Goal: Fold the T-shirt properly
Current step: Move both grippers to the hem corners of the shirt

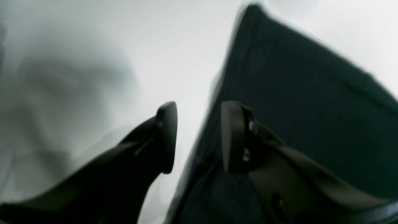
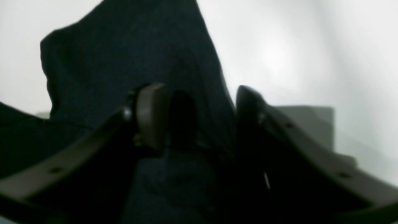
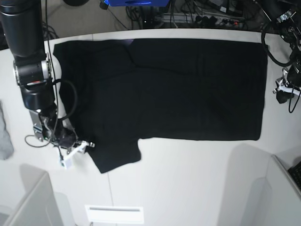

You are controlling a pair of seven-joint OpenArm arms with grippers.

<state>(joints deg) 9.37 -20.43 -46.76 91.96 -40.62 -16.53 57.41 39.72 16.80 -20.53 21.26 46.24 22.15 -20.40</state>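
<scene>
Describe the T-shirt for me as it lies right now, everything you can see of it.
The T-shirt is plain black soft cloth, spread flat and sideways across the white table, with no print showing. One short sleeve sticks out toward the near edge. Most of the body lies smooth, with faint creases. The right gripper straddles the cloth edge near that sleeve, jaws apart. The left gripper sits at the opposite edge, jaws apart, gripping nothing.

The large short-sleeved cloth T-shirt (image 3: 188, 89) shows plain black with no print, the flat table top (image 3: 188, 183) beneath is white, and the small crumpled cloth (image 3: 4, 139) is grey.
</scene>
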